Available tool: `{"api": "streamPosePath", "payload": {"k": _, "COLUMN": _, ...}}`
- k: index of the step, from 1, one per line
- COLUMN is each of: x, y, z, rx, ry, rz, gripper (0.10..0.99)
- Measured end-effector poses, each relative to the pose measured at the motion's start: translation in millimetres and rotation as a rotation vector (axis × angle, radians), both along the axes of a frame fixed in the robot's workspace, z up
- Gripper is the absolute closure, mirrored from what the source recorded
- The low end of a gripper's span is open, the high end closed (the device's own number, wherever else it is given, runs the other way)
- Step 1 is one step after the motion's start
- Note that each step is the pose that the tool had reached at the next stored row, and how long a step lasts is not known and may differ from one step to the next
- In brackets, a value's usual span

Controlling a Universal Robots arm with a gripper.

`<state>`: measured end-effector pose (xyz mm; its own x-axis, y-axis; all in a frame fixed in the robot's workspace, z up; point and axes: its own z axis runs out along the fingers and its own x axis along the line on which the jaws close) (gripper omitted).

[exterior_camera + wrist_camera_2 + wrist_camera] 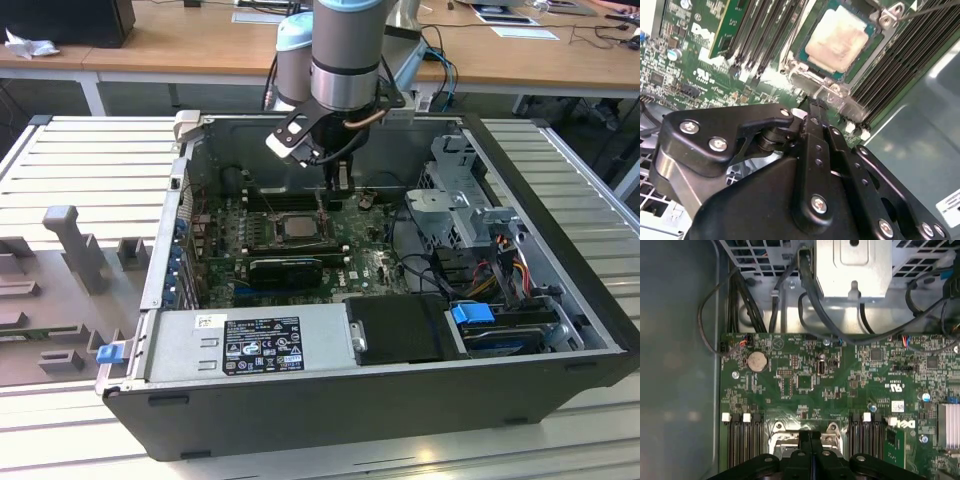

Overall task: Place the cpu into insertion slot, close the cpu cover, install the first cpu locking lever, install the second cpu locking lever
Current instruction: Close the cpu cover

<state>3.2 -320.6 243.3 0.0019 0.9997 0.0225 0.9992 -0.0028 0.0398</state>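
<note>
An exterior view looks down on an open computer case [560, 300] lying on a ribbed metal bench [90, 160]. The robot arm reaches into it from above. The gripper [341, 183] hangs over the green motherboard [370, 265]. It is just beyond the insertion slot [270, 238], where the cpu [297, 228] lies flat, silvery face up.

The second wrist view is much closer. It shows the cpu [840, 37] pale beige with a green rim. The gripper [814, 104] has its fingers drawn together, nothing seen between them, and its tips are at a silver metal piece [832, 95] on the slot's edge.

The first wrist view looks past the gripper [811, 437] across the board to a coin battery [757, 361], black cables [810, 305] and a metal drive cage [852, 265].

Long black memory slots [765, 30] flank the socket. A black finned card [285, 268] and a grey power supply [250, 345] lie nearer the exterior camera.
</note>
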Motion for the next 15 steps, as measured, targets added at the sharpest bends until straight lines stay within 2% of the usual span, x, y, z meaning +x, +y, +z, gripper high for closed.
{"api": "streamPosePath", "payload": {"k": 5, "x": -8.6, "y": 0.0, "z": 0.0, "rx": 0.0, "ry": 0.0, "rz": 0.0, "gripper": 0.98}}
{"api": "streamPosePath", "payload": {"k": 7, "x": -9.5, "y": 0.0, "z": -0.4, "rx": 0.0, "ry": -0.0001, "rz": 0.0, "gripper": 0.98}}
{"api": "streamPosePath", "payload": {"k": 10, "x": -9.6, "y": 0.0, "z": -6.8, "rx": 0.0, "ry": -0.0001, "rz": 0.002, "gripper": 0.98}}
{"api": "streamPosePath", "payload": {"k": 12, "x": -12.5, "y": 0.0, "z": -15.4, "rx": 0.001, "ry": -0.0001, "rz": 0.035, "gripper": 0.98}}
{"api": "streamPosePath", "payload": {"k": 15, "x": -21.3, "y": -0.2, "z": -17.3, "rx": 0.001, "ry": 0.0, "rz": 0.04, "gripper": 0.98}}
